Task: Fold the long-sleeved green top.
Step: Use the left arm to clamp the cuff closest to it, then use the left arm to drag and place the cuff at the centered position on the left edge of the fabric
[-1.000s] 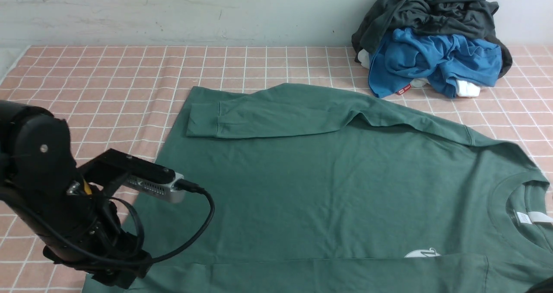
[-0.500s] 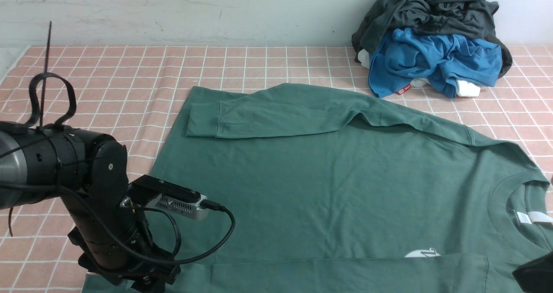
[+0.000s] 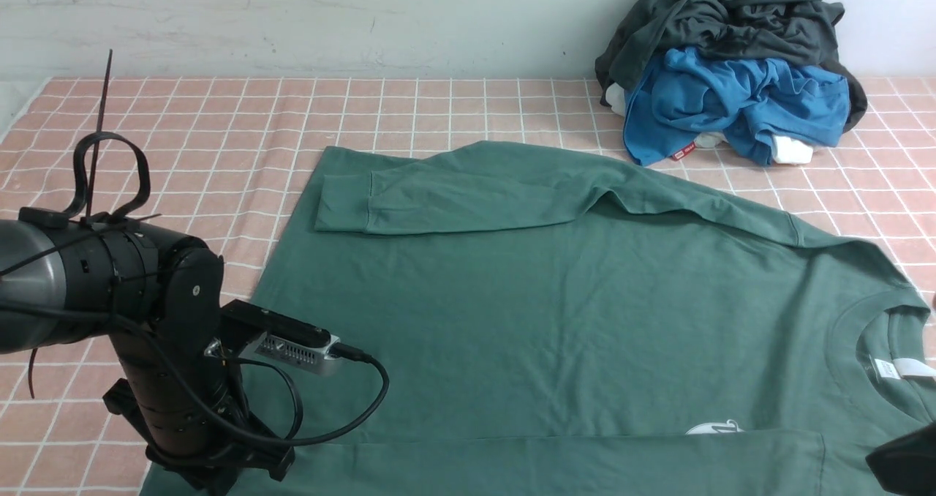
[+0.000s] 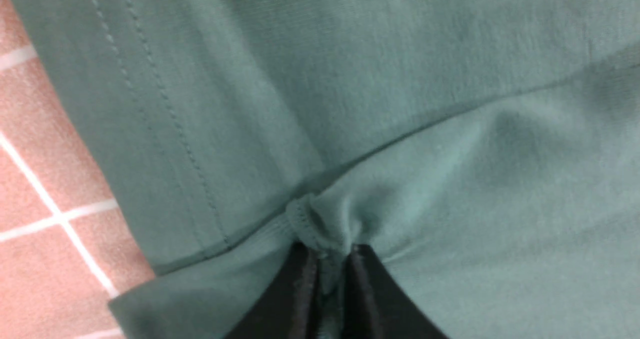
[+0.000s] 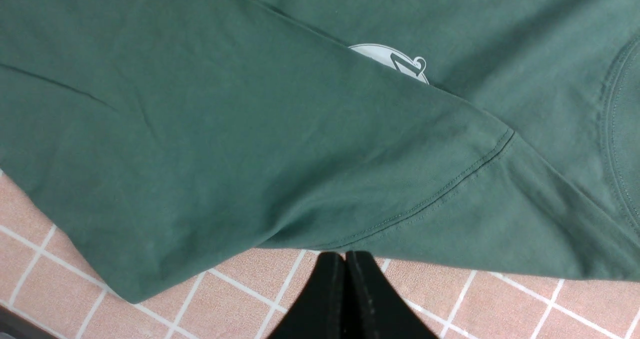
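Observation:
The green long-sleeved top (image 3: 556, 313) lies flat on the table, hem to the left and neck with its white label (image 3: 896, 368) to the right. Its far sleeve is folded across the body, and its near sleeve lies along the front edge, partly covering the white chest print (image 3: 713, 429). My left arm (image 3: 168, 364) stands over the top's near-left corner. The left gripper (image 4: 330, 251) is shut on a bunched fold of the green top (image 4: 400, 79) near a stitched edge. The right gripper (image 5: 345, 256) is shut and holds nothing, over pink cloth just beside the green top's (image 5: 250, 129) shoulder seam.
A pink checked cloth (image 3: 219, 115) covers the table. At the back right is a pile with a charcoal-grey garment (image 3: 731, 13) on a bright blue one (image 3: 731, 101). A pale wall runs behind. A dark bit of the right arm (image 3: 907, 459) shows at the lower right corner.
My left arm came down on the top's near-left corner, its jaws closing on the fabric. The right arm edged into the lower right corner.

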Action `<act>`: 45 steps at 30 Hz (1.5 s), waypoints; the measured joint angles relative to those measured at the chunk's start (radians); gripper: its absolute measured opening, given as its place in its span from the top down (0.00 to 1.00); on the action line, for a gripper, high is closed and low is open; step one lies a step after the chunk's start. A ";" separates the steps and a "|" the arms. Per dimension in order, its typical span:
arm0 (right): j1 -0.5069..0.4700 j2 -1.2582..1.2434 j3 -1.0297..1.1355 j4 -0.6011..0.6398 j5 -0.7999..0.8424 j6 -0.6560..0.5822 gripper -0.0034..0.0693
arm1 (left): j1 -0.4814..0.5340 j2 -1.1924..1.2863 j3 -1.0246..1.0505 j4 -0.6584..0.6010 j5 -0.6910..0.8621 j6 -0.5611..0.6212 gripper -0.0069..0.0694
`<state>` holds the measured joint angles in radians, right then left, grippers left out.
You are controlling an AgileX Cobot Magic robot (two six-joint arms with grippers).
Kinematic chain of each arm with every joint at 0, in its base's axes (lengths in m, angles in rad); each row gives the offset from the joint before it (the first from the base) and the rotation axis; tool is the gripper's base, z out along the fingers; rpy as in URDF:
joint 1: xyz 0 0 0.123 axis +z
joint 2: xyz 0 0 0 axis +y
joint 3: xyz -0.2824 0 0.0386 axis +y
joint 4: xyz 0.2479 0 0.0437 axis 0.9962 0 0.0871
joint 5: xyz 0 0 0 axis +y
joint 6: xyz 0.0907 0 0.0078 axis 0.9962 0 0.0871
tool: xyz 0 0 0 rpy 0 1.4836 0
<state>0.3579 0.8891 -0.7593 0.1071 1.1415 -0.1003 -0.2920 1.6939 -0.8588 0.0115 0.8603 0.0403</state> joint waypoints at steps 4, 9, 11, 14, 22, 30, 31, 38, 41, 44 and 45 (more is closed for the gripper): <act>0.000 0.000 0.000 0.000 0.000 0.000 0.97 | 0.000 0.000 -0.001 0.000 0.002 0.000 0.87; 0.000 0.000 0.000 0.000 -0.001 0.000 0.97 | -0.011 -0.037 -0.013 0.002 0.021 0.001 0.88; 0.000 0.000 0.000 0.000 -0.006 0.000 0.97 | -0.045 -0.091 -0.057 0.017 0.057 0.003 0.88; 0.000 0.000 0.000 0.000 -0.026 0.000 0.97 | -0.095 -0.153 -0.155 0.056 0.095 0.003 0.88; 0.000 0.000 0.000 -0.001 -0.056 0.000 0.97 | -0.128 -0.098 -0.515 0.115 0.191 0.027 0.88; 0.000 0.000 0.000 -0.001 -0.052 0.000 0.97 | -0.128 0.062 -0.711 0.176 0.221 0.045 0.88; 0.000 0.000 0.000 -0.001 -0.052 0.000 0.97 | -0.126 0.084 -0.720 0.186 0.221 0.045 0.88; 0.000 0.000 0.000 -0.001 -0.037 0.004 0.97 | -0.067 0.240 -0.726 0.163 0.203 0.045 0.82; 0.000 0.000 0.000 -0.001 -0.029 0.005 0.97 | -0.044 0.288 -0.726 0.160 0.189 0.043 0.73; 0.000 0.000 0.000 -0.001 -0.027 0.017 0.97 | -0.021 0.310 -0.726 0.160 0.185 0.037 0.56; 0.000 0.000 0.000 -0.001 -0.027 0.017 0.97 | -0.021 0.310 -0.726 0.160 0.185 0.037 0.55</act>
<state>0.3579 0.8891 -0.7593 0.1062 1.1147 -0.0833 -0.3133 2.0043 -1.5845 0.1713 1.0455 0.0777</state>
